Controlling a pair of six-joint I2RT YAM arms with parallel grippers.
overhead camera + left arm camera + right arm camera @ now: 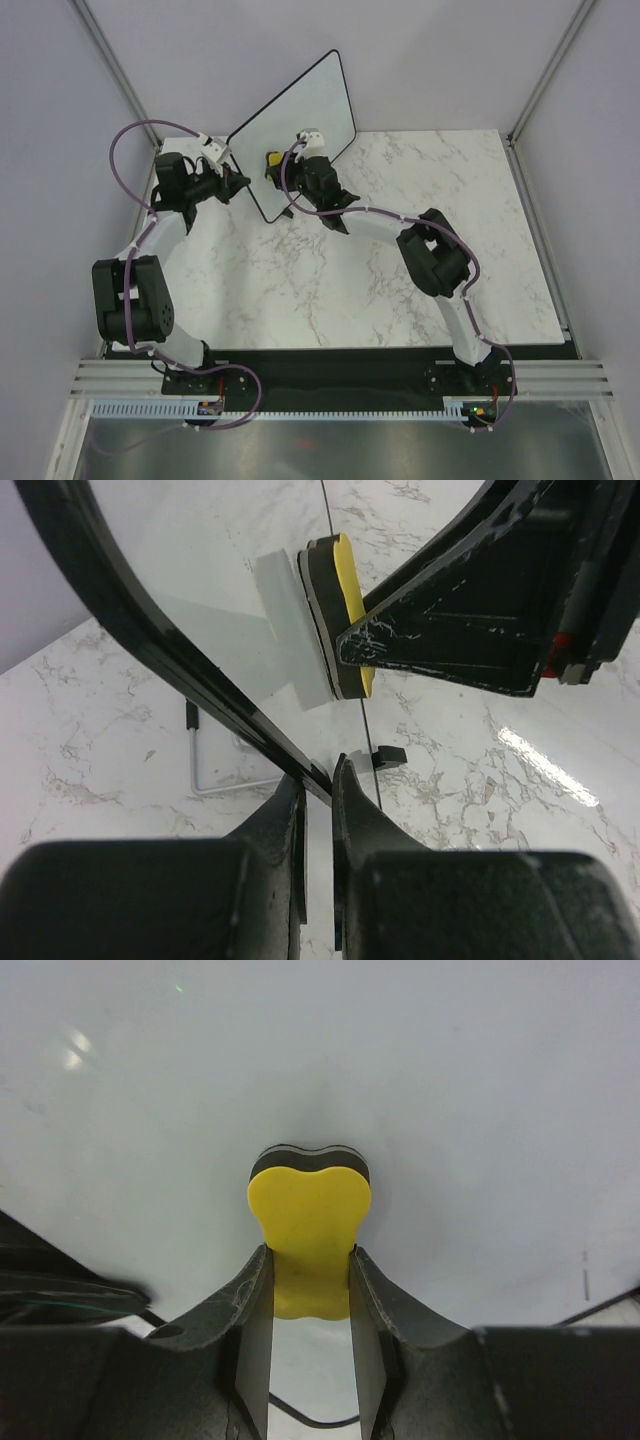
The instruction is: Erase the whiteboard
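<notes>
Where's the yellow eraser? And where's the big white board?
eraser (310, 1215): right wrist view, on its yellow back.
whiteboard (290, 105): top external view, on its bare white face.

The whiteboard, glossy white with a thin black rim and rounded corners, stands tilted on its lower edge toward the far left of the bench.

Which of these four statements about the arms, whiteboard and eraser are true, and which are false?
1. The right gripper holds a yellow eraser. True.
2. The eraser's dark pad is against the whiteboard. True.
3. The whiteboard lies flat on the table. False: it stands up on the table, leaning.
4. The left gripper is open, clear of the board. False: it is shut on the whiteboard's black rim.
</notes>
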